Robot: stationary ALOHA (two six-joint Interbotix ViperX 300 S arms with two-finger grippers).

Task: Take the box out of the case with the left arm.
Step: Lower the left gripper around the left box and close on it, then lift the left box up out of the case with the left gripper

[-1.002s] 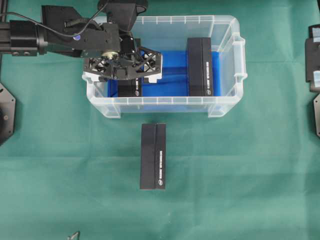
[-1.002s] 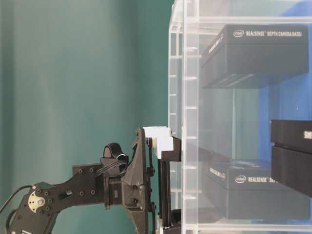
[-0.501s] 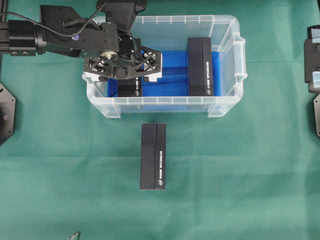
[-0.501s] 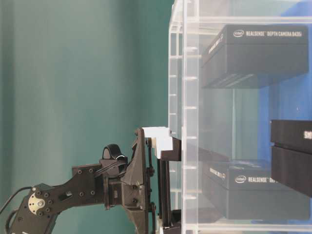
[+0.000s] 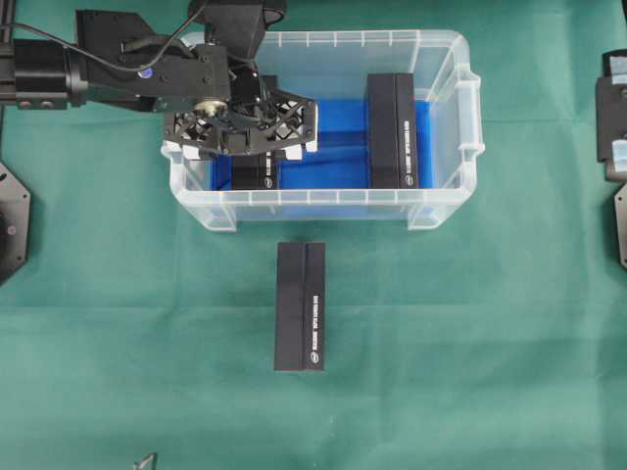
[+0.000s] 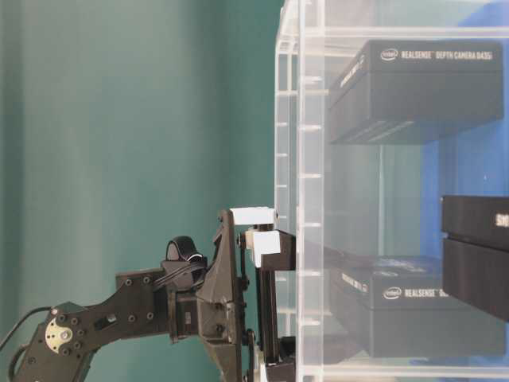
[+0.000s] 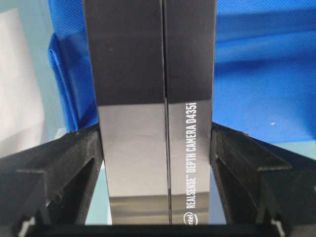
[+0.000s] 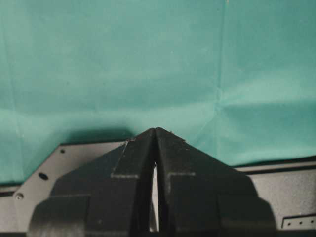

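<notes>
Where the green-covered desk (image 5: 460, 392) nears its front edge, one black Intel RealSense D435i box (image 5: 300, 306) stands on its long narrow side outside the case, just in front of its front wall.

Behind it stands the case (image 5: 443, 201), a clear plastic tub with a blue cloth (image 5: 338, 137) on its floor, toward the desk's rear edge. Two further camera boxes lie inside. The right-hand box (image 5: 393, 130) rests on the cloth near the case's right wall, untouched. The left-hand box (image 7: 155, 118) lies near the case's left wall, still on the case floor.

The left arm (image 5: 108, 69) reaches in over the case's left rim from the desk's left edge. The left tool (image 7: 155, 148) straddles the left-hand box; in the wrist view both fingers (image 7: 79, 153) sit against the box's long sides, clamped on it.

At the desk's right edge, the right tool (image 8: 155, 163) hangs over bare green cloth with its fingers pressed together, holding nothing.
</notes>
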